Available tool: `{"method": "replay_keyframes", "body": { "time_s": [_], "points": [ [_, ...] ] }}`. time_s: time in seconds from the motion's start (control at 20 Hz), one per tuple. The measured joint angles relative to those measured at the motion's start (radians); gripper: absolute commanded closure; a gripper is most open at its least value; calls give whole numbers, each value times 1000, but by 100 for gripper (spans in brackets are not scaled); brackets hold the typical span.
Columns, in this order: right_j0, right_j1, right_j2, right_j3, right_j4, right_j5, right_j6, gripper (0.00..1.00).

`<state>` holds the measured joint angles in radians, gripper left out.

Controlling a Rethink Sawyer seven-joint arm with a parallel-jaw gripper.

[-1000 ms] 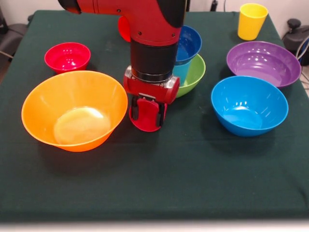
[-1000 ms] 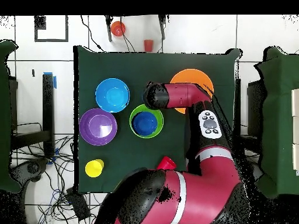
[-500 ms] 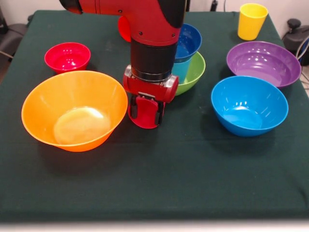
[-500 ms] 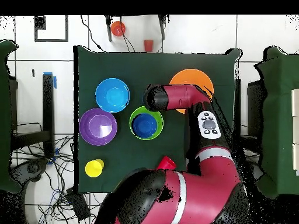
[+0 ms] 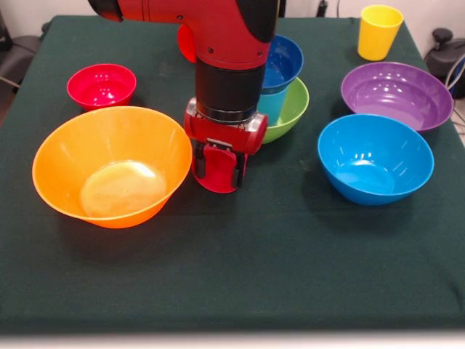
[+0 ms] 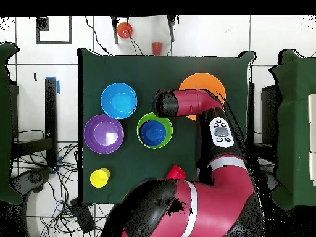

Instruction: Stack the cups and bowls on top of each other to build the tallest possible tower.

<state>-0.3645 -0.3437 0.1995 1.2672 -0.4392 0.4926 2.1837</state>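
The tool (image 5: 216,169) is open just beside the orange bowl (image 5: 109,166), at its 3 o'clock. At the tool's 1 o'clock, the dark blue bowl (image 5: 285,62) is sitting on a light blue cup (image 5: 272,105) inside the green bowl (image 5: 290,113). The blue bowl (image 5: 374,158) and purple bowl (image 5: 396,93) are crowding the tabletop (image 5: 240,269) at 3 o'clock.

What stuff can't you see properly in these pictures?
- Front view: the arm hides most of the red cup behind it and part of the green bowl.
- Overhead view: the arm covers the gripper and the small red bowl completely.
- Front view: the gripper is open, with something red showing between the fingers.
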Motion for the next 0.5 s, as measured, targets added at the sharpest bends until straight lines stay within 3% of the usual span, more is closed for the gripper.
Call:
{"method": "replay_keyframes", "body": {
  "time_s": [0.5],
  "points": [
    [-18, -10, 16, 20, 9, 0, 0, 0]
  ]
}}
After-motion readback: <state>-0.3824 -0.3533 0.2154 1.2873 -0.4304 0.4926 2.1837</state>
